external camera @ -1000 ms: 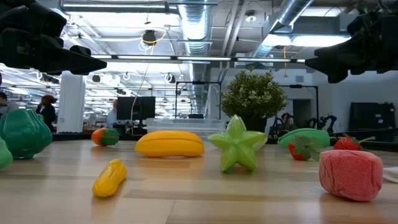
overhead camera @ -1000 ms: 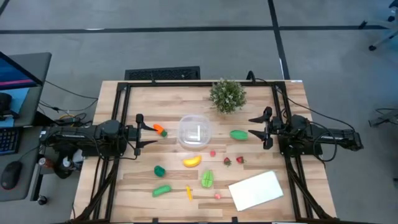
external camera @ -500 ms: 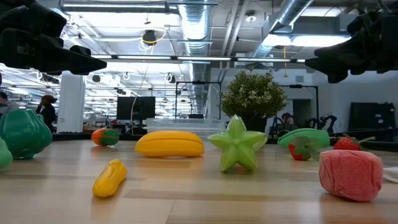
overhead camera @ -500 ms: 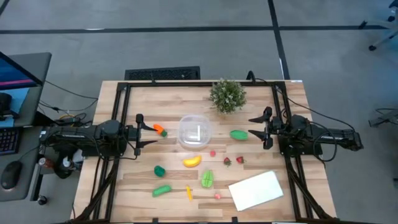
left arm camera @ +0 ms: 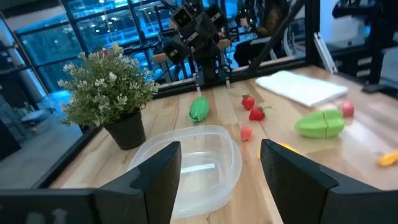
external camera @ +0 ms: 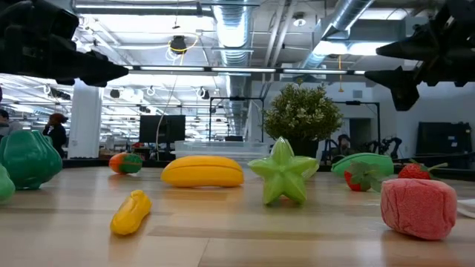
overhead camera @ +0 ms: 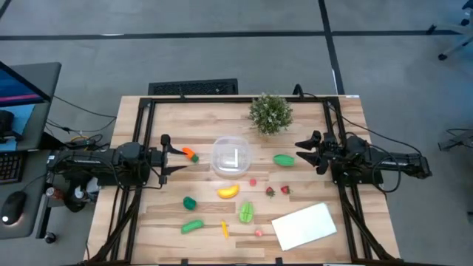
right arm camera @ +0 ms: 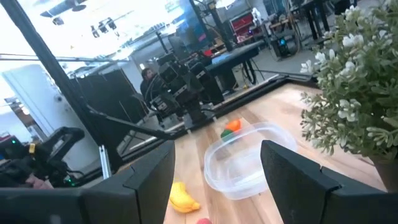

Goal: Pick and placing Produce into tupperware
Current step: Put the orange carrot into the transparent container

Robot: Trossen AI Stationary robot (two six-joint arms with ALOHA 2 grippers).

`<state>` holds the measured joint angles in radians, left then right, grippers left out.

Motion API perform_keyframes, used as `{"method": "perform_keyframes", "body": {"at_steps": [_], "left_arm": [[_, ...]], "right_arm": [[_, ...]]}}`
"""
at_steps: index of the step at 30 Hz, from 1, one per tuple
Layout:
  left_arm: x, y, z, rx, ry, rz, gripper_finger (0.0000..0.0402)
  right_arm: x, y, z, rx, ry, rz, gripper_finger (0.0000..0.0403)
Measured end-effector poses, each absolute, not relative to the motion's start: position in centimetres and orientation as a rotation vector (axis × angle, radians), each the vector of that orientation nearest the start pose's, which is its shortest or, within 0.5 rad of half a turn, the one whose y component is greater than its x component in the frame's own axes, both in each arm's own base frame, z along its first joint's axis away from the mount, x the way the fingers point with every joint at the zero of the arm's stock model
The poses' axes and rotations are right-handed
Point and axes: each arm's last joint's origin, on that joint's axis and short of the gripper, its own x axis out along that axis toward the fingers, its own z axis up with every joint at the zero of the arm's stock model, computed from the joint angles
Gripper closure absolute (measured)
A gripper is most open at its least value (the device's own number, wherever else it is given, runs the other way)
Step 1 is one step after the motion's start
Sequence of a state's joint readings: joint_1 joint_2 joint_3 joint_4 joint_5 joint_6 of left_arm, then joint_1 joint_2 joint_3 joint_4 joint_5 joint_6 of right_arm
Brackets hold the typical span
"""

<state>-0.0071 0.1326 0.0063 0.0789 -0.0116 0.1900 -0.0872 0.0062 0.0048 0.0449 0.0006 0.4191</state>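
Facing each other across the wooden table (overhead camera: 148,214), two dark arms hover above it, one on each side. The left gripper (overhead camera: 167,157) sits at the left edge of the work area with its two fingers spread apart and nothing between them; the right gripper (overhead camera: 304,153) mirrors it on the right, fingers likewise parted and empty.

One clear tupperware (overhead camera: 231,157) stands near the middle of the table, between the two grippers, and holds no produce. One bushy potted plant (overhead camera: 270,113) stands farther back, to the right of the container. One flat white sheet (overhead camera: 304,225) lies at the near right corner.

The produce is scattered around the container, eleven pieces in all. One orange carrot with a green top (overhead camera: 191,155) lies just left of the tupperware, close to the left gripper's fingertips. One green oval piece (overhead camera: 284,159) lies to the container's right, just beside the right gripper. One yellow banana (overhead camera: 228,192) lies just in front of the tupperware. One small dark green piece (overhead camera: 190,202) sits nearer and to the left, and one long green piece (overhead camera: 192,226) lies nearer still. One small yellow-orange piece (overhead camera: 225,229) lies beside that. One green star-shaped fruit (overhead camera: 246,213) sits right of centre. Two strawberries (overhead camera: 277,191) lie side by side right of the banana. Two pink pieces complete the set: one tiny pink berry (overhead camera: 253,182) near the container, one pink cube (overhead camera: 259,233) at the near edge.
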Motion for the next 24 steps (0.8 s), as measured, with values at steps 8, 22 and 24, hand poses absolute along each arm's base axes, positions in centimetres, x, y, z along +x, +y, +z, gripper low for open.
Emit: {"method": "perform_keyframes", "body": {"at_steps": [8, 22, 24], "left_arm": [[10.55, -0.01, 16.25, 0.183, 0.048, 0.01, 0.0189], [10.52, -0.14, 15.83, 0.067, 0.09, -0.032, 0.0189], [10.52, -0.14, 15.83, 0.025, 0.09, -0.03, 0.0189]], "right_arm": [[9.73, -0.85, 16.94, 0.42, -0.065, -0.076, 0.0171], [9.7, -0.85, 17.35, 0.389, -0.106, -0.069, 0.0171], [9.7, -0.85, 17.31, 0.389, -0.101, -0.07, 0.0171]]}}
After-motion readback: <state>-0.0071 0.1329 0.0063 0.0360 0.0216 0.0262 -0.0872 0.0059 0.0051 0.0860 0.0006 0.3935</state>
